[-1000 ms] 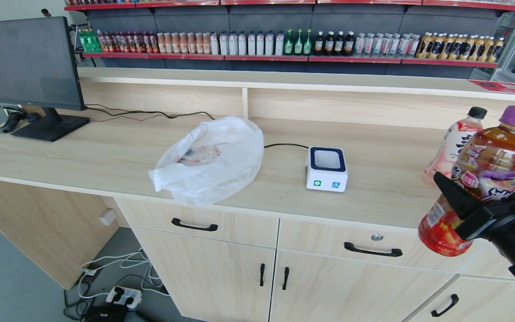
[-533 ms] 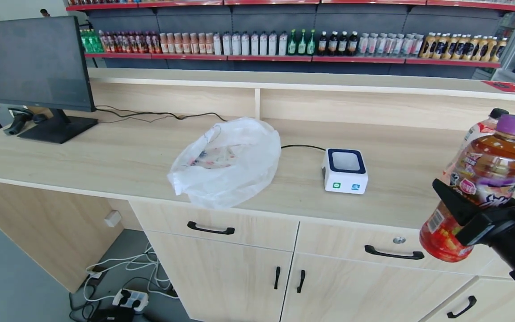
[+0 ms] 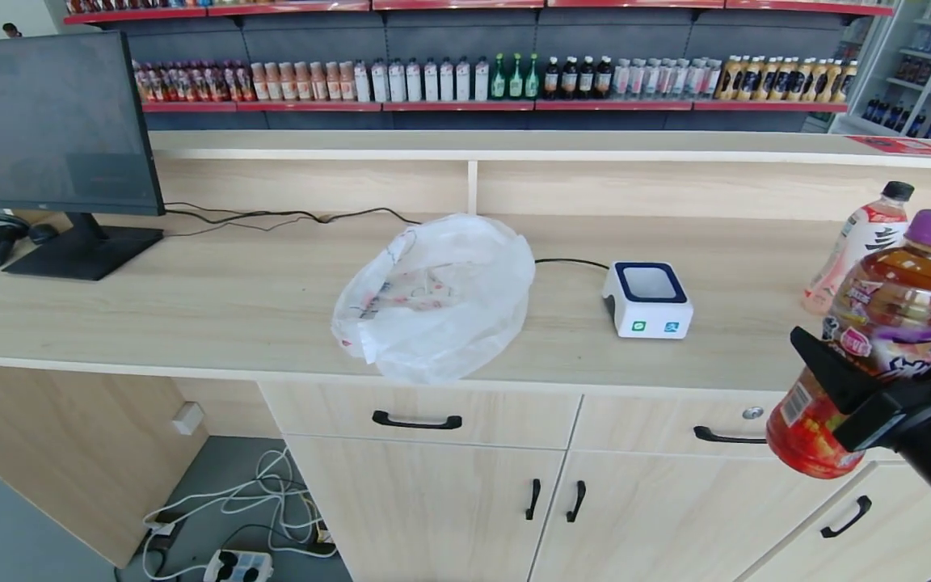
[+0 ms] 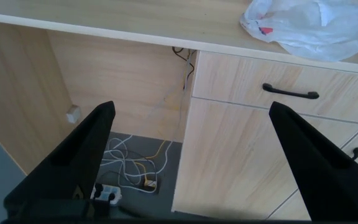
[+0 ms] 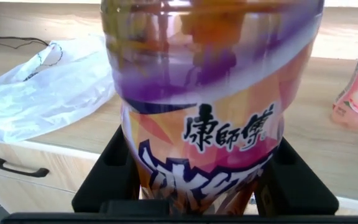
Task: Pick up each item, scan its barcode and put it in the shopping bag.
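Camera has shifted; right gripper clamps the tea bottle off the counter edge, left gripper spread wide.

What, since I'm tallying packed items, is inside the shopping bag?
Through the translucent shopping bag on the counter only faint red and dark marks show; the crumpled plastic hides whether these are items or print on the bag.

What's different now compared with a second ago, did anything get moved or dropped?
The head camera and both grippers shifted; nothing on the counter moved. The right end effector stays shut on the purple-capped bottle, nothing let go. The shopping bag, scanner and pink bottle lie where they were.
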Motion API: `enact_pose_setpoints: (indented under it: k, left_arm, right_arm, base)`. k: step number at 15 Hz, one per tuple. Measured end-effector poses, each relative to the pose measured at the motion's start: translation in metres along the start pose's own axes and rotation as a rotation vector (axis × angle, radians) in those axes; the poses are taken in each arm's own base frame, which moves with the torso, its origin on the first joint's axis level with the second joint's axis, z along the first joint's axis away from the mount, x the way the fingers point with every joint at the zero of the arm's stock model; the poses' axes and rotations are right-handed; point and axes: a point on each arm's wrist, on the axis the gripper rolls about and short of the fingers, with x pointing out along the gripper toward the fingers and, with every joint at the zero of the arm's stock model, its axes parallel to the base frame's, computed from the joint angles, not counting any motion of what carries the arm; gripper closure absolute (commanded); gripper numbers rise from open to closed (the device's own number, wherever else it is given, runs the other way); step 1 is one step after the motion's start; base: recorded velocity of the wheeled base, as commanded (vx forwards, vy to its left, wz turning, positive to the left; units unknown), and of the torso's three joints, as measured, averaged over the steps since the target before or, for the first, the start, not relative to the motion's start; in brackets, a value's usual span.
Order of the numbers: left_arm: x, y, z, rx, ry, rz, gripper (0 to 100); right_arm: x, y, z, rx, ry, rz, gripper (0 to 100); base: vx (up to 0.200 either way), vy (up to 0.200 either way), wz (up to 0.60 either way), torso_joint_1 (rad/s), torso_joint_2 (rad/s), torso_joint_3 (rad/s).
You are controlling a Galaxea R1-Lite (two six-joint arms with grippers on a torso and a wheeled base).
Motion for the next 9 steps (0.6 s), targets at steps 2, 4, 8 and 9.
enact_pose_setpoints:
  k: [2, 4, 8, 9]
  left_arm:
    - [0.0, 0.0, 0.0, 0.0, 0.0, -0.001, 0]
    - [0.0, 0.0, 0.0, 0.0, 0.0, -0.001, 0]
    - [0.0, 0.0, -0.0002, 0.001, 0.001, 0.0, 0]
    - [0.0, 0.0, -0.0003, 0.002, 0.003, -0.001, 0]
  right_arm:
    - [-0.0021, 0.0001, -0.0002, -0.029, 0.001, 0.019, 100]
    - [-0.0035, 0.0006, -0.0008, -0.041, 0.001, 0.048, 100]
    - [-0.0067, 0.0006, -0.0044, -0.03, 0.021, 0.069, 100]
    - [-0.0071, 0.001, -0.004, -0.029, 0.017, 0.073, 100]
  base:
    - [0.0, 0.0, 0.0, 0.0, 0.0, 0.0]
    - [0.0, 0.0, 0.0, 0.0, 0.0, 0.0]
    - [0.05, 0.0, 0.0, -0.001, 0.0, -0.002]
    - [0.2, 0.0, 0.0, 0.002, 0.0, 0.002]
